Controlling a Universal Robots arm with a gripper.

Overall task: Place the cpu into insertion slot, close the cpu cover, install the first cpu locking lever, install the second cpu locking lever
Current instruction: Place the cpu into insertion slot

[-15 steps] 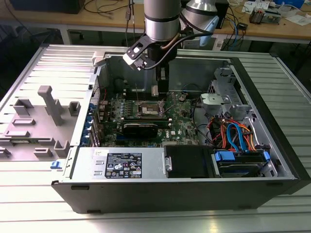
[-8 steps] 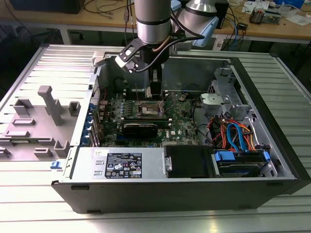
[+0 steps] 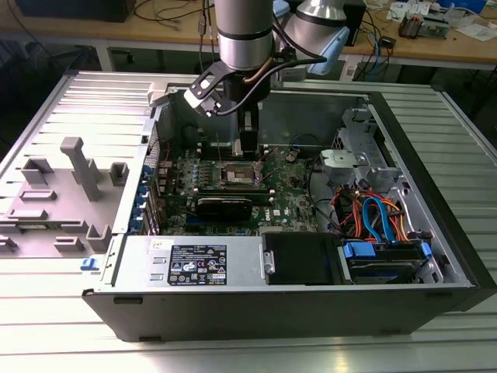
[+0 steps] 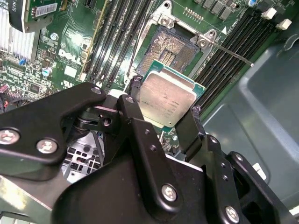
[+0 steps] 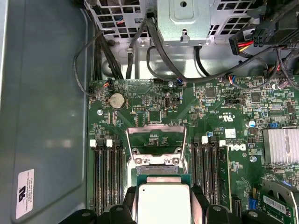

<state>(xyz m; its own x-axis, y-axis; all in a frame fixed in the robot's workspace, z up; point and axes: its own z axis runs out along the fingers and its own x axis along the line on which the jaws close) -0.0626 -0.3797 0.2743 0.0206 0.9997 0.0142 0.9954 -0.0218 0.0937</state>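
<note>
Cpu (image 4: 166,99) clamped in gripper (image 5: 162,199), just above slot (image 4: 175,46); not yet seated, cover (image 5: 156,126) standing open, levers (image 4: 231,52) undone.

The gripper (image 5: 162,206) clasps the cpu (image 5: 162,198) by two opposite edges over the green motherboard (image 5: 210,116). Just beyond it, the cpu cover (image 5: 156,139) stands raised open.

I am gripping the cpu (image 4: 167,99), its smooth silver-grey metal top shining dully above a green rim, in my matt black gripper (image 4: 165,97) with bright metal screws (image 4: 46,146). The insertion slot (image 4: 175,46) is showing a dark grainy centre inside shiny silver metal. The cpu cover (image 5: 157,126) is gleaming as thin bare metal.
</note>
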